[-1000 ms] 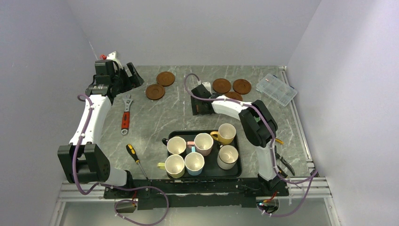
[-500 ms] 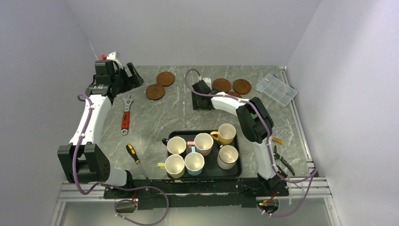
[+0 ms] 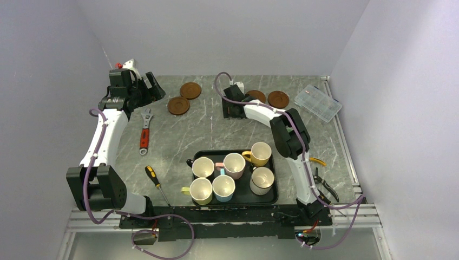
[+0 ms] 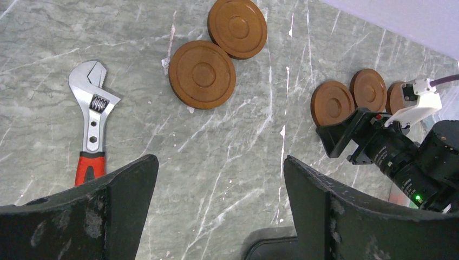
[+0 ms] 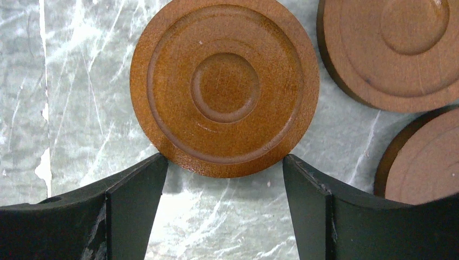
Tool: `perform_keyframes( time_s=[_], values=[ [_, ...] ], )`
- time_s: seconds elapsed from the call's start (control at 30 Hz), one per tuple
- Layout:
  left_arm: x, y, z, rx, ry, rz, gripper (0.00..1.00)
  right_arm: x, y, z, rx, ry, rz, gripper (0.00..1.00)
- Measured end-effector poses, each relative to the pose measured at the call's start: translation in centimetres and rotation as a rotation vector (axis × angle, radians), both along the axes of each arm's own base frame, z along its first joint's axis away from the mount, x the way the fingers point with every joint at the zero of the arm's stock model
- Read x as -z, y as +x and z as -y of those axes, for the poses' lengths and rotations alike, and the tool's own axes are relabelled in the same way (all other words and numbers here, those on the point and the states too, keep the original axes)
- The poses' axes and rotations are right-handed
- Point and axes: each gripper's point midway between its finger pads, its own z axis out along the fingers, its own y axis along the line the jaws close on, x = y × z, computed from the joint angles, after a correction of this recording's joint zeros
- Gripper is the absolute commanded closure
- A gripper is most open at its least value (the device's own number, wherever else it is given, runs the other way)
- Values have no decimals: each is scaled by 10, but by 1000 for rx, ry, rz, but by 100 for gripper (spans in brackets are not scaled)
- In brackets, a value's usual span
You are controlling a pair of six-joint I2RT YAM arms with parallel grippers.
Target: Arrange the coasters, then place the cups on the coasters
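Plainly the arranging step is in hand, and no cup has left the black tray [image 3: 243, 202]: all six cups [image 3: 234, 165] stand there, near the arm bases. The right gripper [image 5: 224, 161] hangs over one coaster [image 5: 224, 86] at the far middle of the surface. Its jaws are wide, their tips either side of the coaster's near rim, holding it. Two more coasters [image 5: 389, 49] lie just beside it. The left gripper [image 4: 219, 162] hovers by the far left corner, jaws wide and empty, with a pair of coasters [image 4: 202, 74] edge to edge ahead of it and an adjustable wrench [image 4: 92, 116] off to one side.

The next move, I judge, is to open the right jaws and leave the coaster on the surface. The coaster is flat and low, and its neighbour leaves little room on that side.

The top view hides much of the right-hand group under the arm. The left wrist view shows three coasters there. Only the right wrist view shows how the jaws line up with the rim. I count six coasters.
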Motion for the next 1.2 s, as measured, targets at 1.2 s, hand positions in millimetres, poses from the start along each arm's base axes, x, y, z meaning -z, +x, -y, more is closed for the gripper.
perform_keyframes(
  time_s=[1.2],
  values=[
    [0,0,0,1,4,1,9,0,34,-3,6,13,40,6]
  ],
)
